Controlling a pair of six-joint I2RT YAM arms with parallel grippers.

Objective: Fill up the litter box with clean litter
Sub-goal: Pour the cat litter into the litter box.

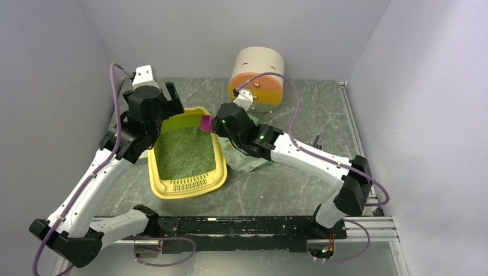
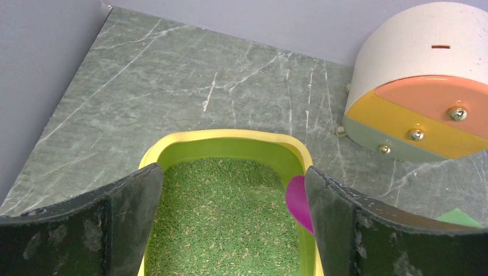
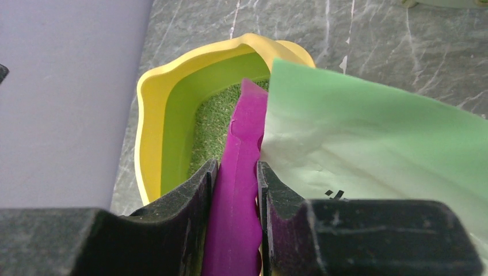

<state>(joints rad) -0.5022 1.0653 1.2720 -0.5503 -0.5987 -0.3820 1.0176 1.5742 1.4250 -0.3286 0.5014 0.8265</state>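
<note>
Litter box [image 1: 190,187] sits left of the table's [image 1: 276,190] middle, clean litter [image 1: 184,150] covering its floor. Right gripper [image 3: 236,175] clamps the magenta scoop [image 3: 244,115] at its far right rim, green bag [image 3: 368,144] alongside. Left gripper [image 2: 233,175] gapes above the far end, drawer cabinet [image 1: 259,77] behind.

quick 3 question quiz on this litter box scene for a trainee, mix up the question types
1. True or false: the left claw is shut.
2. The right claw grips: A a sponge, B the magenta scoop, C nothing.
3. Short answer: what covers the floor of the litter box?

Key: 1 false, its jaws stand wide open above the tray. 2 B. 3 clean litter.
</note>
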